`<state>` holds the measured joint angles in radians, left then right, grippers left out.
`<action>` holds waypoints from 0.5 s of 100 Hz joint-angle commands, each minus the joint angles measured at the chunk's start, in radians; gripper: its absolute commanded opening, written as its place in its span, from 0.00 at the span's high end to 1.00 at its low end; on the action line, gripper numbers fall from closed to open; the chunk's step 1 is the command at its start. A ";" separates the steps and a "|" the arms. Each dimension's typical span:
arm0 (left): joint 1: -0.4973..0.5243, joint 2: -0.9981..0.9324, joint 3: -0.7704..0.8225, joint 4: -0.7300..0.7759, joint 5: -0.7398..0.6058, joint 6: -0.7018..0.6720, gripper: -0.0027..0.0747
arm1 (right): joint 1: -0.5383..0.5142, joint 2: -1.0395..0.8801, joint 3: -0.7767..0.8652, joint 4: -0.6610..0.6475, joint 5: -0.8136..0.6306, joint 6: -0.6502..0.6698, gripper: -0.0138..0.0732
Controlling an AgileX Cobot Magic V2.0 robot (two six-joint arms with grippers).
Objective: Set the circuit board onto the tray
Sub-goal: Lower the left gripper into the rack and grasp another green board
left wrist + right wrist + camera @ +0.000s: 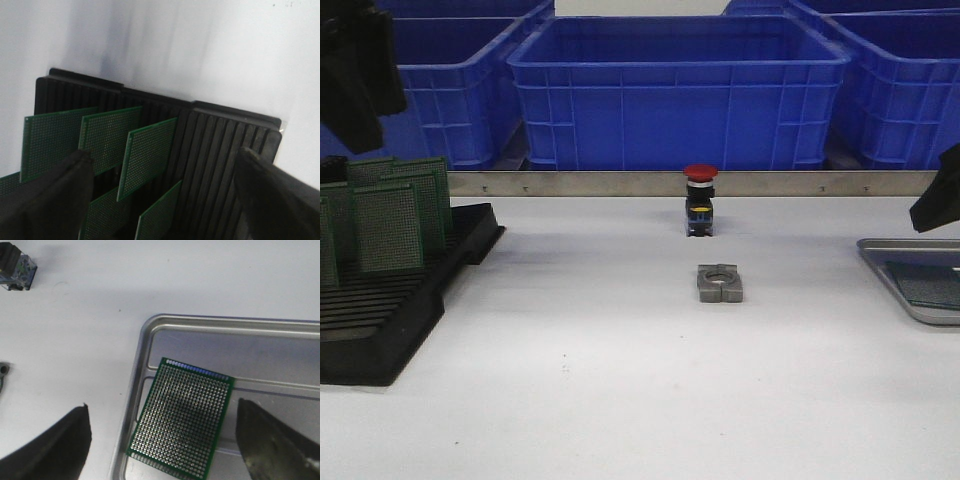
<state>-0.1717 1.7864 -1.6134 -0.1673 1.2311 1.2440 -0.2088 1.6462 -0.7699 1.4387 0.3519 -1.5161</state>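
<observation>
One green perforated circuit board already lies flat in the flat silver-grey metal tray, near its rim and tilted against the ribs. Above the tray, the right gripper hangs wide open and empty. The left gripper, likewise spread and empty, hovers over the black slotted plastic rack, where further green boards stand upright. Each looks thin, light, stiff and somewhat brittle; pinching the top edge seems safest.
</observation>
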 commanded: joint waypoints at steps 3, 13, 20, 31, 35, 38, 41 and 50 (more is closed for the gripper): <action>0.003 -0.007 -0.032 0.016 0.008 -0.015 0.26 | -0.007 -0.046 -0.027 0.016 0.032 -0.002 0.14; 0.003 0.032 -0.032 0.033 -0.008 -0.015 0.26 | -0.007 -0.046 -0.027 0.016 0.038 -0.002 0.14; 0.003 0.052 -0.032 0.037 -0.038 -0.015 0.26 | -0.007 -0.046 -0.027 0.016 0.039 -0.002 0.14; 0.003 0.079 -0.033 0.033 -0.092 -0.015 0.26 | -0.007 -0.046 -0.027 0.016 0.038 -0.002 0.14; 0.003 0.091 -0.033 0.032 -0.100 -0.015 0.26 | -0.007 -0.046 -0.027 0.016 0.038 -0.002 0.14; 0.003 0.097 -0.033 0.032 -0.102 -0.015 0.26 | -0.007 -0.046 -0.027 0.016 0.038 -0.002 0.14; 0.003 0.105 -0.033 0.032 -0.102 -0.015 0.26 | -0.007 -0.046 -0.027 0.016 0.038 -0.002 0.14; 0.003 0.121 -0.033 0.032 -0.102 -0.015 0.26 | -0.007 -0.046 -0.027 0.016 0.038 -0.002 0.14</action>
<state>-0.1717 1.9466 -1.6153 -0.1174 1.1459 1.2425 -0.2088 1.6462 -0.7699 1.4387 0.3603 -1.5161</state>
